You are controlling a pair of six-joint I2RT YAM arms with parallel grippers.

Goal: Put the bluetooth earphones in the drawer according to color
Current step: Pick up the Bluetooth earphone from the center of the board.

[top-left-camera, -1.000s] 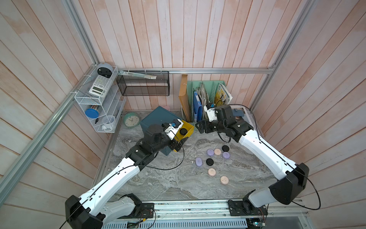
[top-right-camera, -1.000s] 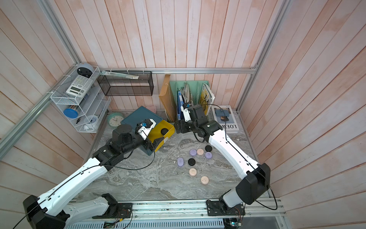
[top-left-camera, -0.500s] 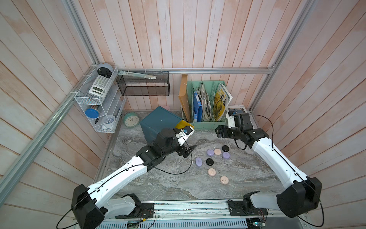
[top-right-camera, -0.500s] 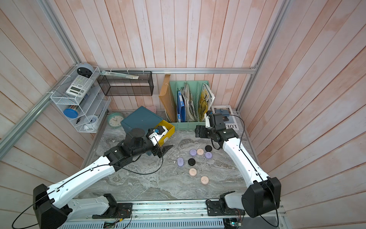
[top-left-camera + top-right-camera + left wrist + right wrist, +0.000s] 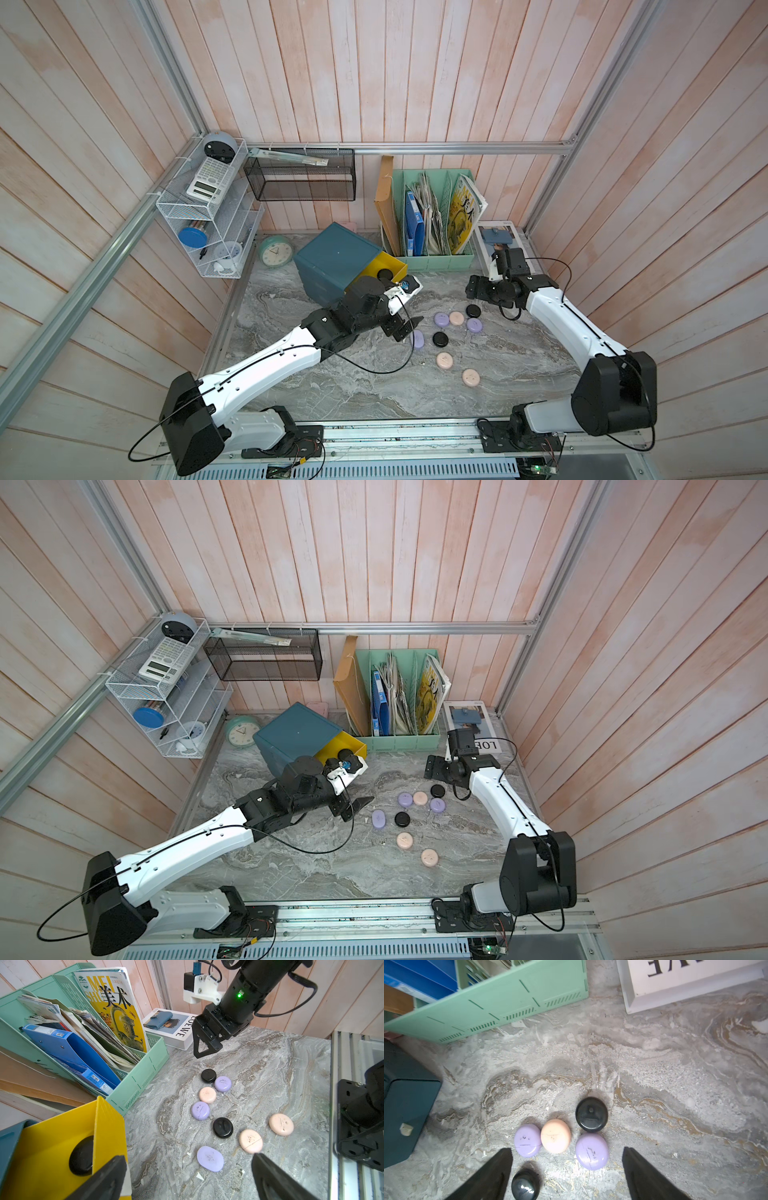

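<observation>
The teal drawer chest (image 5: 336, 257) stands at the back left with its yellow drawer (image 5: 395, 266) pulled out and one black earphone case (image 5: 384, 273) inside. Several more bluetooth earphones lie loose on the marble: black (image 5: 441, 339), lilac (image 5: 473, 325), pink (image 5: 444, 360). My left gripper (image 5: 407, 328) hangs open well above the table, beside a lilac case (image 5: 209, 1158), which shows between its fingers. My right gripper (image 5: 471, 287) is open and empty, above and behind the cluster, with a black case (image 5: 591, 1114) ahead of it.
A mint-green file rack (image 5: 432, 257) with folders stands at the back, right of the chest. A white book (image 5: 496, 237) lies in the back right corner, a round clock (image 5: 275, 250) left of the chest. Wire shelves (image 5: 208, 216) hang on the left wall.
The left gripper has left the yellow drawer. The left has swung down and right to the loose cases; the right has come down and to the right, just behind the cluster.
</observation>
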